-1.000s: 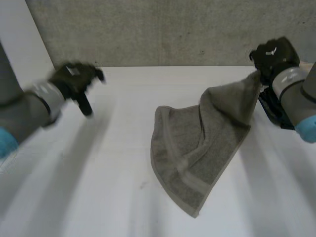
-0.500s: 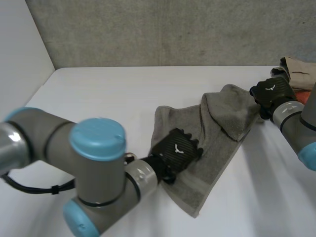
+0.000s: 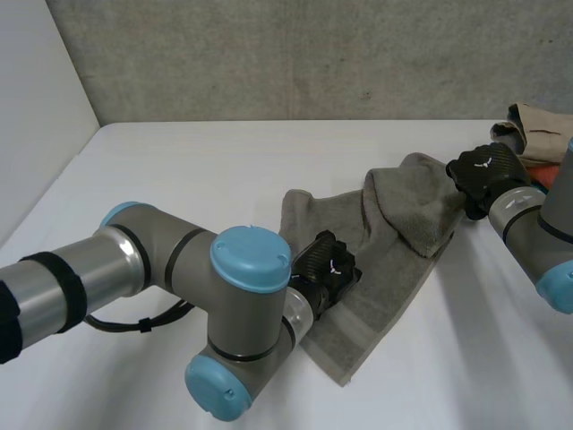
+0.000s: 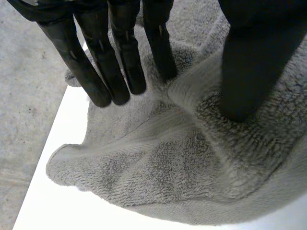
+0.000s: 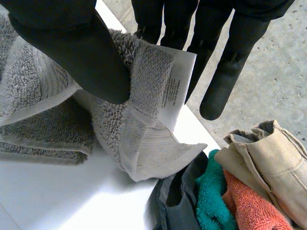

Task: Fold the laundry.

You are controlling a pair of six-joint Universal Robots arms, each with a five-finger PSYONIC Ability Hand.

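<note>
The grey towel (image 3: 380, 260) lies rumpled on the white counter (image 3: 179, 179), right of the middle. Its near corner points toward me and its far right corner is lifted off the surface.

My left robot hand (image 3: 328, 267) rests on the towel's middle, near its left edge. In the left wrist view the fingers (image 4: 115, 67) are straight and spread flat on the pile, and the thumb (image 4: 247, 72) presses down apart from them. A low ridge of cloth rises between them. The robot hand is apart, pressing and not gripping.

My right robot hand (image 3: 486, 176) is at the raised far right corner. In the right wrist view its thumb (image 5: 76, 48) clamps the towel's hem against the fingers (image 5: 223, 76), so it is closed on the towel. A white care label (image 5: 175, 86) sticks out just beside the thumb.

Near that robot hand, at the counter's far right, is a heap of laundry: a beige cloth (image 5: 268, 153), an orange towel (image 5: 249, 203), a teal cloth (image 5: 213, 191) and a dark grey cloth (image 5: 172, 203).
</note>
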